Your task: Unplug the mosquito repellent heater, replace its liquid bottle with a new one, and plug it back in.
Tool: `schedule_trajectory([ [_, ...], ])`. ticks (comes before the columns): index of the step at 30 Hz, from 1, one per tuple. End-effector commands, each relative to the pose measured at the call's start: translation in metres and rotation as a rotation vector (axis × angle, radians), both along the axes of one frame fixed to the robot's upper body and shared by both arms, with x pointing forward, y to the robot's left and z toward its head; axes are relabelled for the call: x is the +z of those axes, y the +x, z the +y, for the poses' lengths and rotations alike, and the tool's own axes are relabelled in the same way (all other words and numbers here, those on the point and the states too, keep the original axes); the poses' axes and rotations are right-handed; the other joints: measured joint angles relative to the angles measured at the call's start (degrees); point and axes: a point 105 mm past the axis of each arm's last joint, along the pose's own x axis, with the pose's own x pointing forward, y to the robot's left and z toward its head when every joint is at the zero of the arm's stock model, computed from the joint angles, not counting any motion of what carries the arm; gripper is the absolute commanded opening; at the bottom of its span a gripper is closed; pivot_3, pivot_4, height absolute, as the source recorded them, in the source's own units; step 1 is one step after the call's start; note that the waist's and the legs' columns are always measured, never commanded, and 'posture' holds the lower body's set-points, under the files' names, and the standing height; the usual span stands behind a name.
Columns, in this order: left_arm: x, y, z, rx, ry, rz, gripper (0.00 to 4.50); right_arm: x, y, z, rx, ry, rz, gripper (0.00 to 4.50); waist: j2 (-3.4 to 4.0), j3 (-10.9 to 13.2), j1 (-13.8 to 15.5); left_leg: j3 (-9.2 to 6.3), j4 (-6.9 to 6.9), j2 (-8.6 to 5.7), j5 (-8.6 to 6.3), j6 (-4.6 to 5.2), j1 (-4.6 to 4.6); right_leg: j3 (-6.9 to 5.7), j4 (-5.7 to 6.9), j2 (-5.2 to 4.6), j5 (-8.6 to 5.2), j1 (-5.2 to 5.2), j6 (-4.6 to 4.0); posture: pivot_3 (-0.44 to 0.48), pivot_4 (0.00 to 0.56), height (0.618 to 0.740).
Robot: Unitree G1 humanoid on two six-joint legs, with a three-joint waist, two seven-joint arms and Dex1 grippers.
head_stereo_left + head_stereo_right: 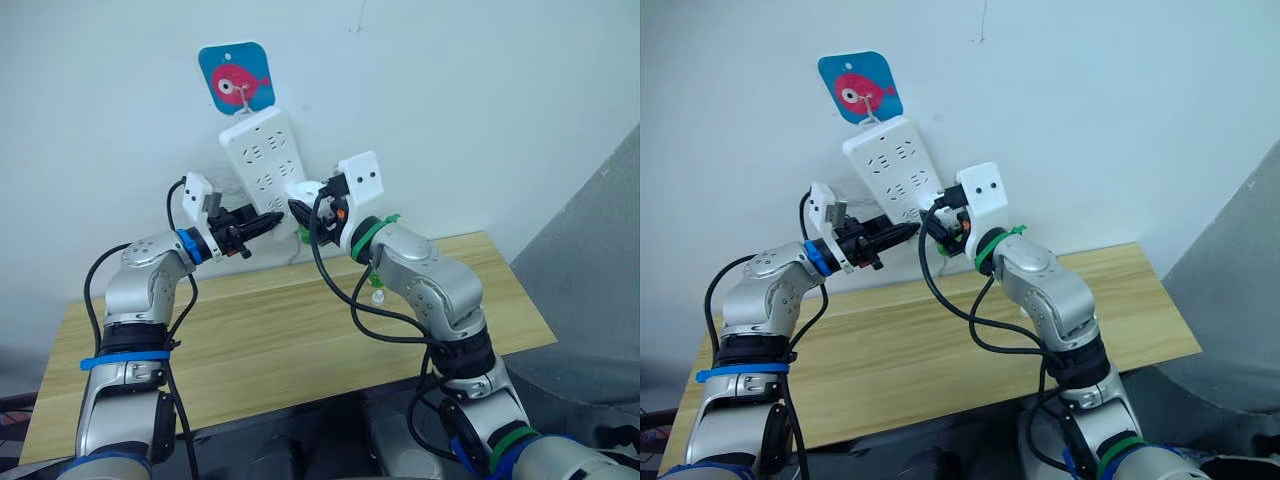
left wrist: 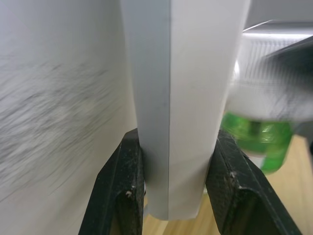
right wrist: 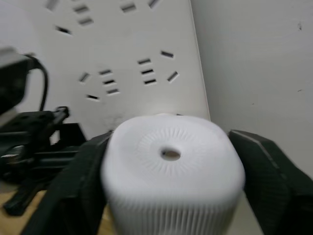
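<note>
A long white power strip (image 1: 262,150) hangs tilted on the wall. My left gripper (image 1: 272,221) is shut on its lower edge; the left wrist view shows both black fingers (image 2: 124,196) pressed against the strip's sides. The mosquito repellent heater (image 3: 171,166), white and domed with a ribbed top and a centre hole, sits at the strip's lower end with my right gripper (image 3: 171,142) opening around it. A green liquid bottle (image 2: 259,139) hangs under the heater (image 1: 305,190). The prongs are hidden.
A blue square hook plate with a pink fish (image 1: 237,78) holds the strip on the white wall. Below is a light wooden table (image 1: 300,340) with a small clear object (image 1: 377,297) on it. A grey panel (image 1: 600,270) stands at the right.
</note>
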Motion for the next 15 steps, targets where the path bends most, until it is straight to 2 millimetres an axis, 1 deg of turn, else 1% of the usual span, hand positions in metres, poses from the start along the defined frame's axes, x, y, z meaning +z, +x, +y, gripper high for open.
schedule_trajectory([
  [1,-0.002,-0.005,-0.014,-0.086,0.070,-0.045,1.30,0.019,-0.007,-0.008,-0.011,0.019,-0.071,4.50,-0.05,0.0,0.5,-0.03,-0.02,0.01,-0.01,0.00,-0.04,-0.03,-0.04,0.00,0.00,-0.02,0.00,-0.170,0.141,0.740],
  [4,0.001,0.003,-0.007,-0.034,0.067,-0.060,1.30,0.021,-0.017,-0.017,-0.006,0.016,-0.083,4.50,-0.06,-0.1,0.7,-0.05,-0.12,-0.03,-0.03,-0.04,-0.30,-0.07,-0.09,-0.09,0.00,-0.10,0.00,-0.171,0.141,0.740],
  [6,0.003,0.006,-0.002,-0.018,0.041,-0.058,1.30,0.023,-0.026,-0.022,0.010,0.016,-0.090,4.50,-0.07,-0.1,0.7,-0.03,-0.07,-0.12,-0.02,-0.07,-0.60,-0.08,-0.12,-0.23,0.00,-0.34,0.01,-0.174,0.140,0.740],
  [9,0.006,0.010,0.004,0.005,0.024,-0.069,1.30,0.023,-0.034,-0.026,0.030,0.007,-0.094,4.50,-0.07,-0.1,0.7,0.00,0.03,-0.17,-0.04,-0.03,-0.70,-0.08,-0.14,-0.30,0.00,-0.45,0.01,-0.177,0.140,0.740],
  [11,0.009,0.018,0.017,0.089,0.056,-0.111,2.03,0.021,-0.040,-0.032,0.045,-0.022,-0.098,4.50,-0.08,-0.1,0.7,0.01,0.05,-0.18,-0.02,-0.03,-0.62,-0.09,-0.08,-0.31,0.00,-0.46,0.01,-0.179,0.141,0.740],
  [12,0.010,0.020,0.020,0.110,0.064,-0.122,2.27,0.020,-0.042,-0.034,0.050,-0.034,-0.099,4.50,-0.08,-0.1,0.7,0.00,0.05,-0.17,-0.01,-0.05,-0.57,-0.10,-0.01,-0.30,0.00,-0.46,0.01,-0.179,0.141,0.740],
  [15,0.012,0.026,0.038,0.197,0.098,-0.149,3.26,0.016,-0.048,-0.040,0.072,-0.075,-0.107,4.50,-0.08,-0.1,0.7,-0.02,0.05,-0.11,0.02,-0.06,-0.47,-0.13,0.08,-0.17,0.03,-0.41,-0.03,-0.175,0.141,0.740],
])
